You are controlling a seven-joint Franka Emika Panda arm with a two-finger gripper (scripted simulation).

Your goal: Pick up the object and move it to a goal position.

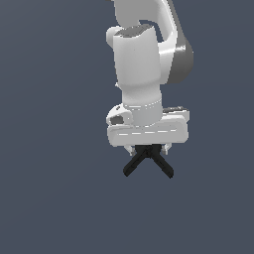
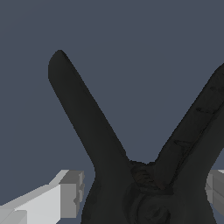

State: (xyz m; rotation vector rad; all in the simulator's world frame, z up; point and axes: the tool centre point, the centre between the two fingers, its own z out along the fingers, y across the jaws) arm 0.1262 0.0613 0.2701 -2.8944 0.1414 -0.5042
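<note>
Gripping the spring clamp (image 1: pixel 148 159) near its pivot, the gripper (image 1: pixel 148 149) has its jaws closed on it, handles splayed below the fingers (image 2: pixel 65 199). Risk: the narrow pinch may let the clamp rotate or slip during transport.

We saw only a plain grey-blue surface (image 1: pixel 49 198) filling the background. We could make out nothing resting directly on it.
</note>
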